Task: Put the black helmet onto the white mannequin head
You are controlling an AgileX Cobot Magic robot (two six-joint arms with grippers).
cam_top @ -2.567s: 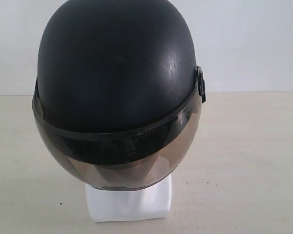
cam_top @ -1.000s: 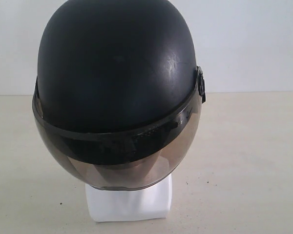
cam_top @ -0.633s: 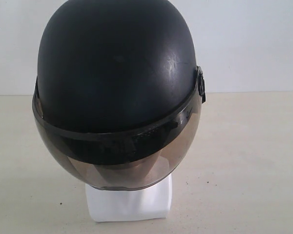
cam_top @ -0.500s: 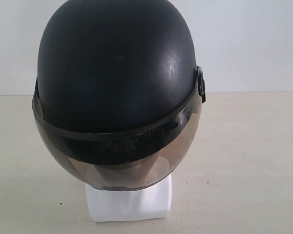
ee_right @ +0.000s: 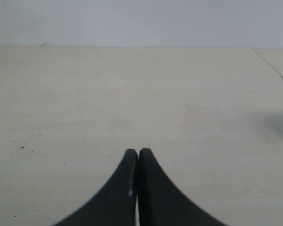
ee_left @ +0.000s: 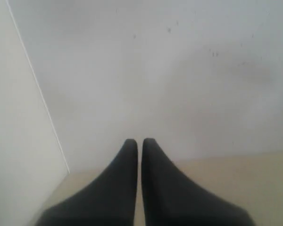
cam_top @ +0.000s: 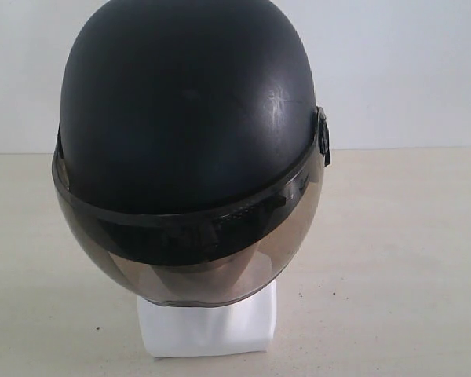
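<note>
Exterior view: the black helmet [cam_top: 184, 102] sits on the white mannequin head [cam_top: 208, 326], which stands on the desk [cam_top: 392, 259]; the tinted visor [cam_top: 290, 236] hangs over the face.

Left wrist view: the left tool [ee_left: 139, 141], tips together on nothing, faces a pale wall [ee_left: 179, 70].

Right wrist view: the right tool [ee_right: 138, 151], tips likewise together, points across the desk.

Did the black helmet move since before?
No. The black helmet sits just where it was on the white mannequin head, not shifted either way.
</note>
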